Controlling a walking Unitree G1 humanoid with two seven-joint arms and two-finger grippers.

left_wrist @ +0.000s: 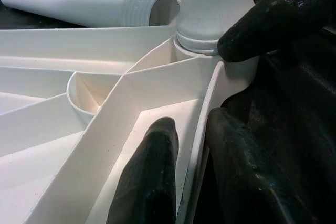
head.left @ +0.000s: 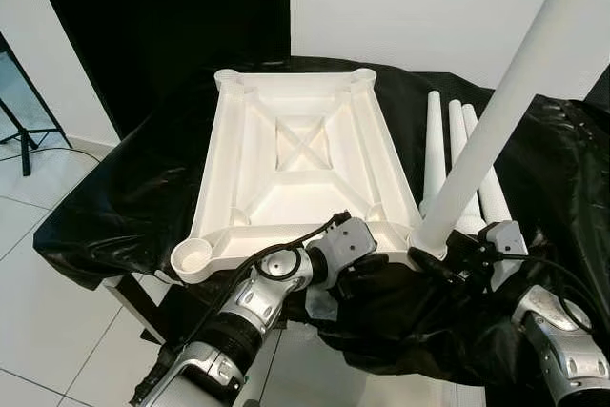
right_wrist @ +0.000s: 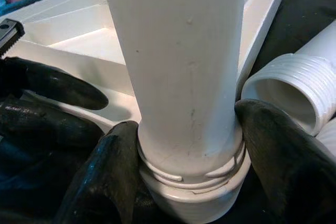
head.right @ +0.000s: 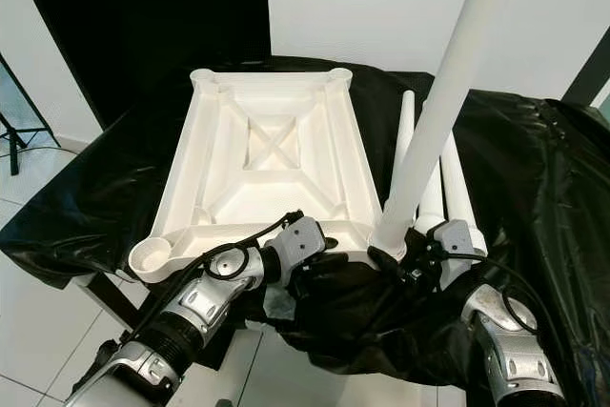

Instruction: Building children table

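Two of my grippers work at the near edge of the upturned white tabletop [head.left: 286,154], which lies underside up on a black sheet [head.left: 124,197]. My right gripper [right_wrist: 189,150] is clamped around the base of the upright table leg [head.left: 496,111], its fingers [right_wrist: 278,150] pressing either side just above the threaded collar, where the leg sits in the tabletop's near right corner socket. My left gripper [left_wrist: 189,156] is at the tabletop's near rim, just beside that socket, with one finger inside the rim and one outside it, pinching the thin wall. At the tabletop's near left corner sits an open socket [head.left: 192,256]. Beyond the standing leg, three loose legs [head.left: 457,154] lie side by side on the sheet along the tabletop's right edge. Past the tabletop's far edge stands a dark door [head.left: 162,7].
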